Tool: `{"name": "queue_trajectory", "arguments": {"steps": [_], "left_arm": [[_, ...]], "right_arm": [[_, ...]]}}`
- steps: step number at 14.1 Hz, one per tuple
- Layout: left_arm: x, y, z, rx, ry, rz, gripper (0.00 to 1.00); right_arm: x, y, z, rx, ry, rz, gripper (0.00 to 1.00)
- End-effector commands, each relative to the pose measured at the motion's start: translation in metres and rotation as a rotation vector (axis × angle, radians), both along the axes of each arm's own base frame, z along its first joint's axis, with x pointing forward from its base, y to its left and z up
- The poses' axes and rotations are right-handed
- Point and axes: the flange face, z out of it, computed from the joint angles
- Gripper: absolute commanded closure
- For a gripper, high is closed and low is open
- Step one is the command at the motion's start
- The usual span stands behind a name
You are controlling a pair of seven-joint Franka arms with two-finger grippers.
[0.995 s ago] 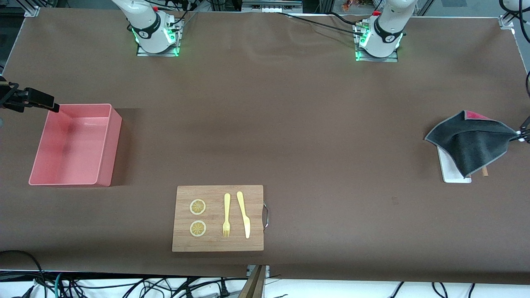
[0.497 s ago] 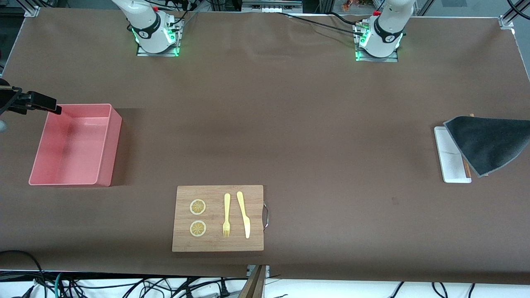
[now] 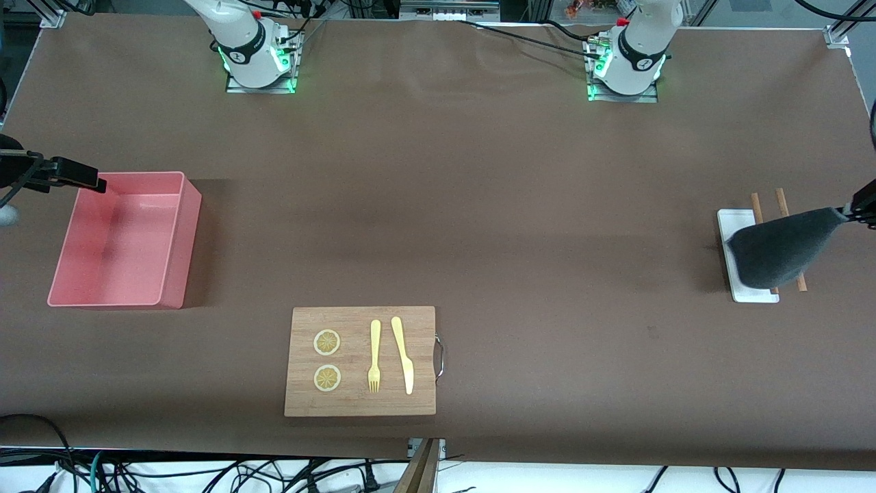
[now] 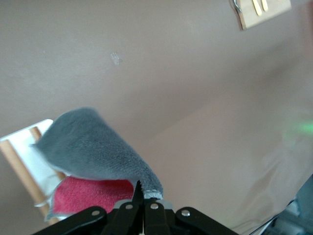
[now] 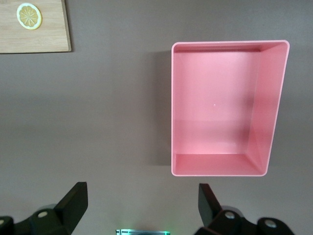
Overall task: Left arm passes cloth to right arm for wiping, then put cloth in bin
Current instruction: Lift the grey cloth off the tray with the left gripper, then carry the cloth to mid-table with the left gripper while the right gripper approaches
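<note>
The dark grey cloth [image 3: 780, 250] hangs in the air from one corner, over the white tray [image 3: 729, 220] at the left arm's end of the table. My left gripper [image 3: 851, 214] is shut on that corner. In the left wrist view the cloth [image 4: 88, 147] droops from the shut left gripper [image 4: 143, 195], with its pink-red reverse showing underneath. The pink bin [image 3: 174, 239] sits empty at the right arm's end. My right gripper [image 3: 94, 183] hovers open beside the bin's rim. The right wrist view looks down on the bin [image 5: 274, 98] past the open right gripper [image 5: 142, 201].
Two thin wooden sticks [image 3: 757, 203] lie across the white tray [image 4: 19, 142]. A wooden cutting board [image 3: 361, 404] with two lemon slices [image 3: 327, 342], a yellow fork [image 3: 374, 356] and a yellow knife [image 3: 402, 352] lies near the front edge, mid-table.
The left gripper has pulled the cloth up off the tray; it now hangs bunched instead of spread, uncovering the two sticks. The right gripper has hardly shifted.
</note>
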Motion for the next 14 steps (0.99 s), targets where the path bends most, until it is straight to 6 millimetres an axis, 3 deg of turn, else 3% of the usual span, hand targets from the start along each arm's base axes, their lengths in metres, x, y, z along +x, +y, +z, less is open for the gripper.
{"name": "queue_trajectory", "arguments": {"steps": [1, 4, 6, 9, 11, 14], "left_arm": [[0.017, -0.07, 0.015, 0.072, 0.118, 0.153, 1.0], [0.03, -0.153, 0.031, 0.118, 0.205, 0.324, 1.0], [0.037, -0.201, 0.038, 0.094, 0.244, 0.396, 1.0], [0.048, -0.257, 0.036, -0.032, 0.268, 0.431, 1.0], [0.054, -0.282, 0.037, -0.072, 0.271, 0.474, 1.0], [0.061, -0.324, 0.037, -0.152, 0.288, 0.523, 1.0]], "right_arm": [[-0.002, 0.0, 0.0, 0.004, 0.024, 0.0, 0.0], [-0.001, 0.001, -0.001, 0.005, 0.024, -0.004, 0.0], [0.002, 0.014, -0.007, 0.003, 0.035, 0.01, 0.0], [0.01, 0.042, -0.018, -0.004, 0.041, 0.0, 0.0], [0.015, 0.058, -0.029, -0.009, 0.056, -0.059, 0.0], [0.025, 0.098, -0.045, -0.029, 0.047, -0.106, 0.0]]}}
